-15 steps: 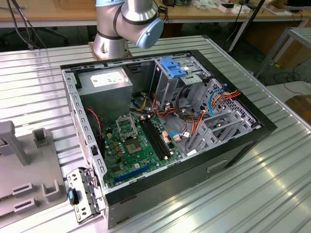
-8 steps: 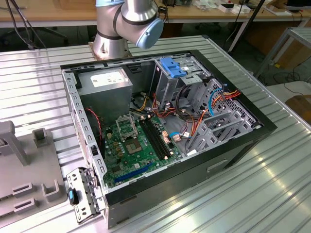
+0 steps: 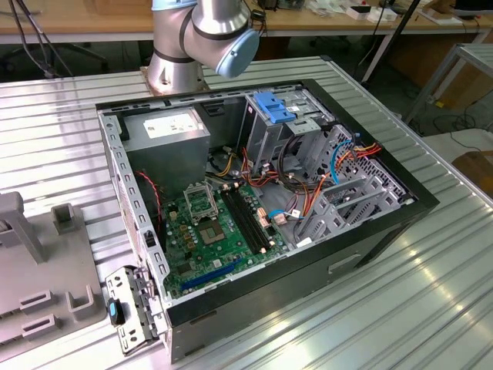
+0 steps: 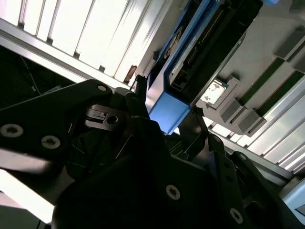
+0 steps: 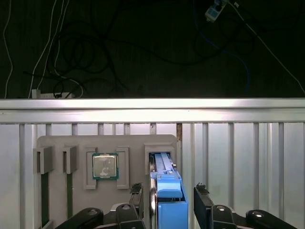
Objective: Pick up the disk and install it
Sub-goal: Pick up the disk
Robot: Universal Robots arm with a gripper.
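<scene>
Two fingers [image 5: 202, 198] of your gripper [image 5: 168, 190] stand spread, one on each flank of the disk [image 5: 169, 207]. The blue-railed drive sits between them, not yet pinched. In the first wrist view a thin strip of gap shows on either side, though I can't say for sure that neither pad brushes the carrier.

The disk stands on edge in its slot in the grey holder plate [image 5: 57, 143], which lies on the slatted table [image 5: 238, 157]. A processor chip [image 5: 105, 166] rests in the neighbouring pocket, apart from the fingers.

What matters for you is the alignment. The disk's long axis runs along the slot, crossways to the line joining the fingertips, so by my judgement the fingers face its two broad sides across the thin dimension. In the second wrist view the blue end [image 4: 167, 112] sits nearest the gripper and the body runs away from it.

In the exterior view the open computer case [image 3: 412, 196] stands on the same table, with the holder plate [image 3: 38, 277] near it at the exterior view's left. The pick-up looks lined up, not made.
</scene>
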